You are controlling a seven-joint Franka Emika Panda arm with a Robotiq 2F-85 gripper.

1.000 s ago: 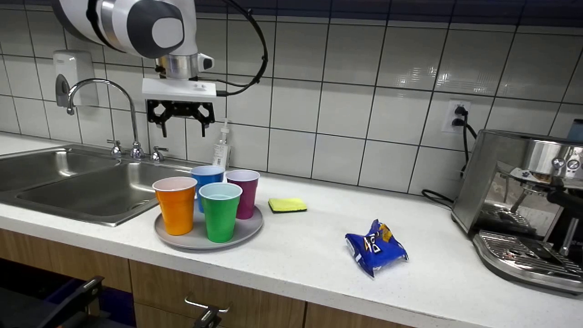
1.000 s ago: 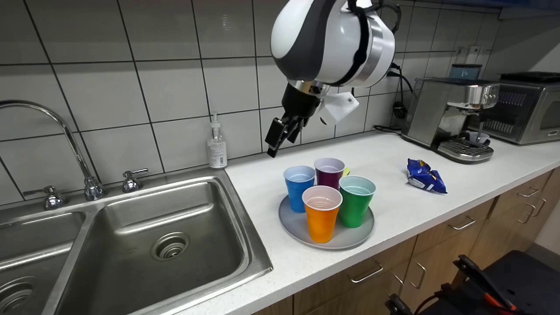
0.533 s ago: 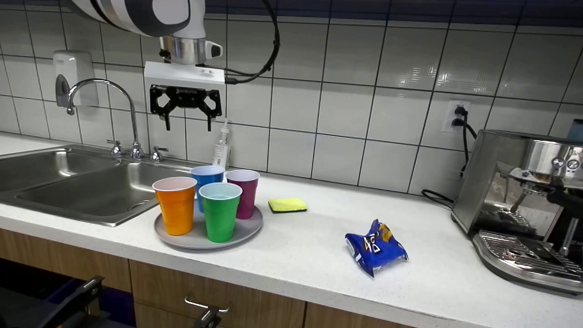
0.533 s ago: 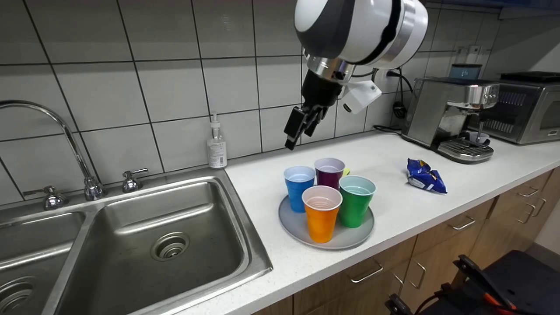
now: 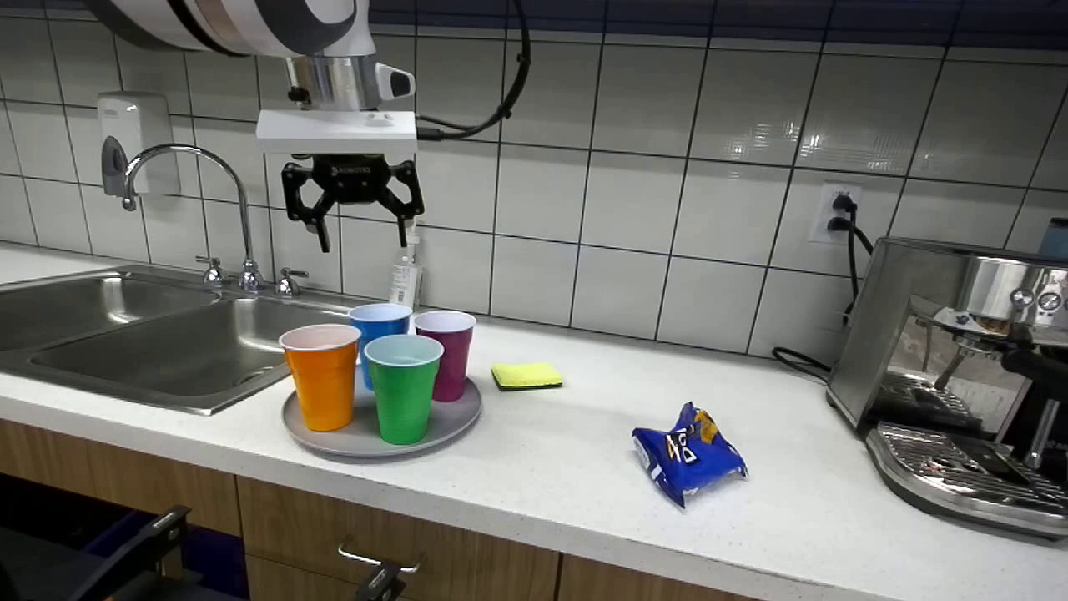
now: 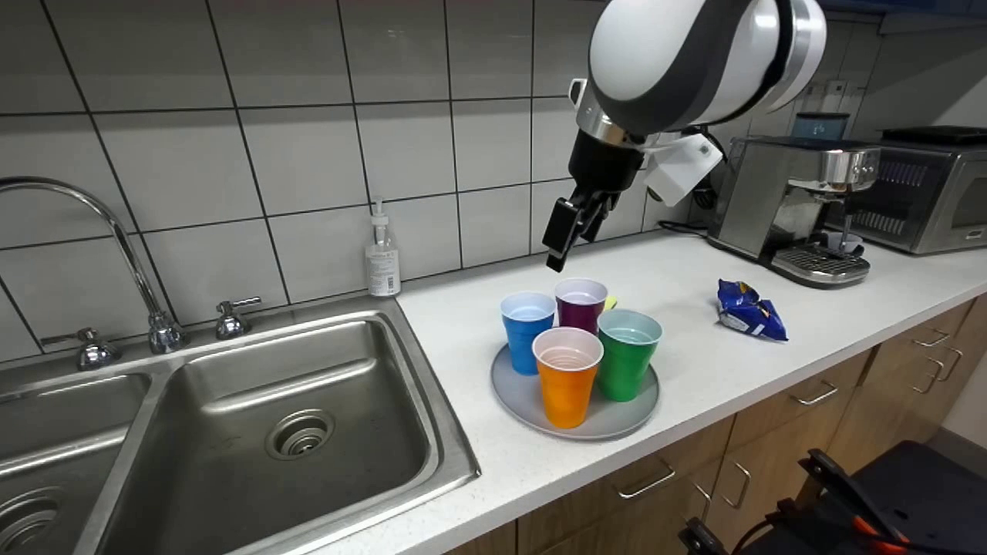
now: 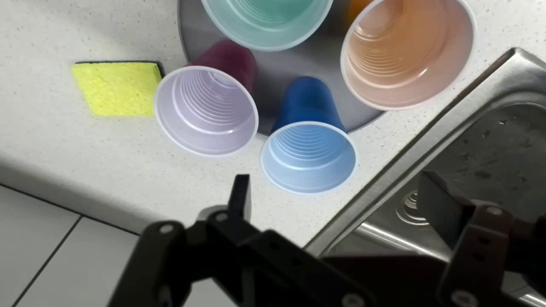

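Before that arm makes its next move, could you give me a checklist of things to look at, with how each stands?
1. Claw open and holding nothing: ok.
2. Orange cup, green cup, blue cup and purple cup upright on the plate: ok.
3. Claw clear of the cups: ok, it hangs above them in both exterior views.
4. Green cup empty: cannot tell, its bottom is out of sight.
5. Gap between the green cup and the purple cup: little or none, they stand very close together.
6. Sponge off the plate: ok, it lies on the counter.
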